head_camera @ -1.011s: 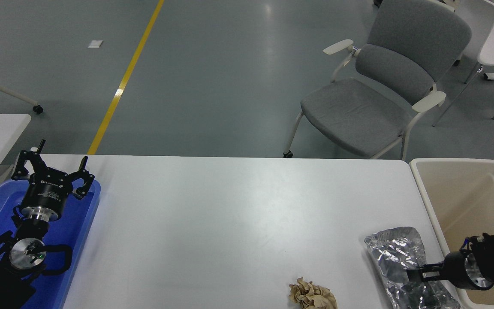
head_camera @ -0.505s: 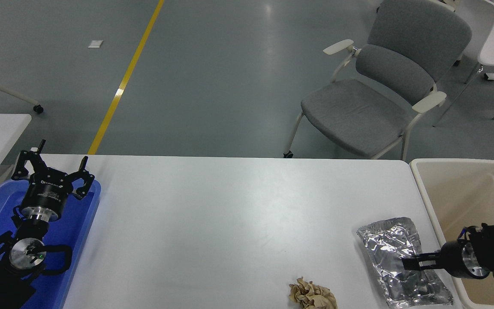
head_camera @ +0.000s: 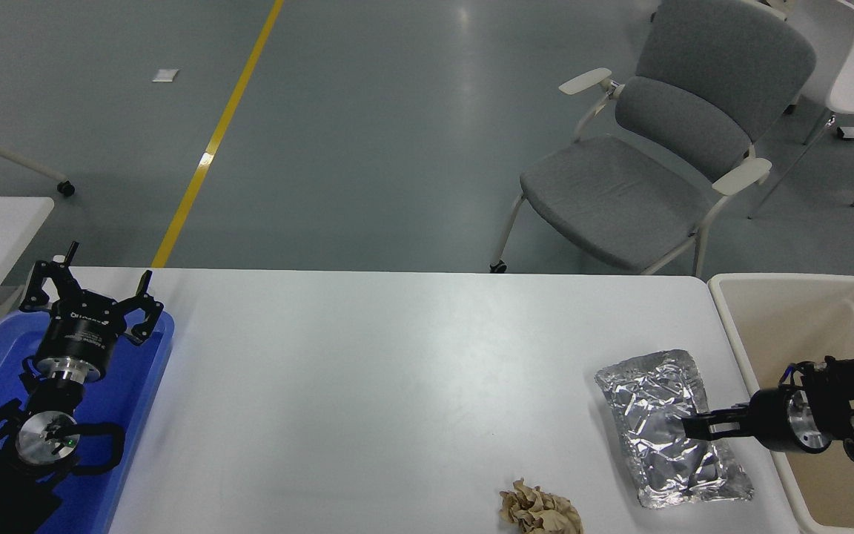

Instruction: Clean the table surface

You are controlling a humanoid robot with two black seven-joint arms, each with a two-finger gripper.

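Left gripper point(head_camera: 93, 291) parked over blue tray point(head_camera: 147, 371), fingers spread apart. Right of tray, table surface point(head_camera: 397, 371) filling view; further right, brown paper wad point(head_camera: 540, 510), then right gripper point(head_camera: 686, 426) clamped on foil bag point(head_camera: 668, 426), beige bin point(head_camera: 798, 304) rightmost.

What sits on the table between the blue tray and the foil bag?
Head view: nothing. The white table surface is bare from the blue tray to the foil bag; the crumpled brown paper lies nearer, off that line.
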